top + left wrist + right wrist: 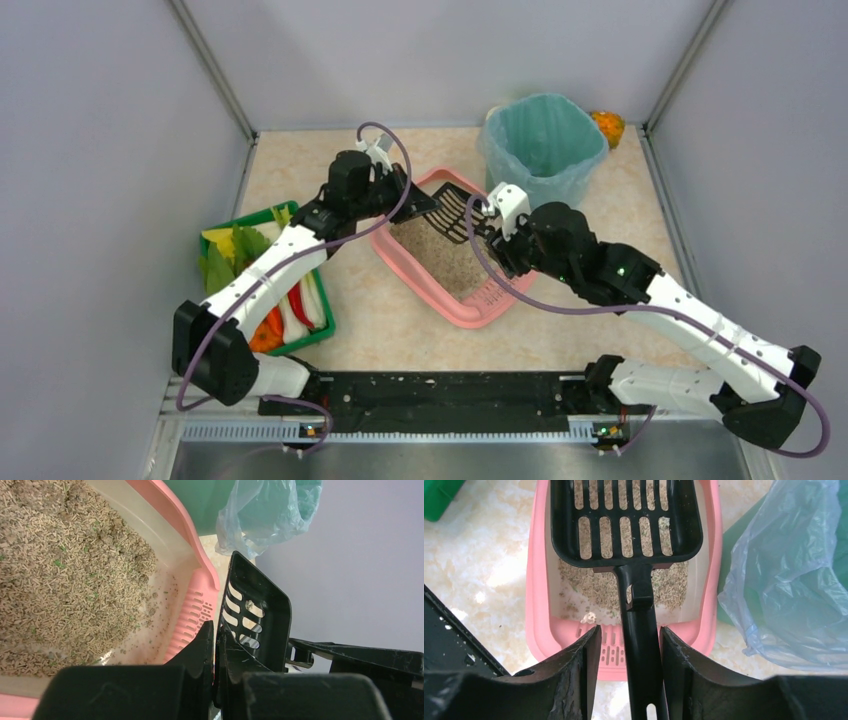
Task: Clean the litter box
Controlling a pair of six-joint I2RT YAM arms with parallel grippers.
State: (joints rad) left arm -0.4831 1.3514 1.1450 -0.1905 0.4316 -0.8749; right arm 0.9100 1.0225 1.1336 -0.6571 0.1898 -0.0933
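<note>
Clamping shut on black scoop [275,610] rim is left gripper [215,635]; right gripper [630,635] is straddling handle, jaws narrowly apart; pink litter box [470,315] is sitting mid-table beside teal bin [545,140]

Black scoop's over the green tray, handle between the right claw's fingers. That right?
Not quite: the black scoop is over the pink litter box, not the green tray, as the right wrist view shows. Its handle does sit between the fingers of the right claw.
</note>
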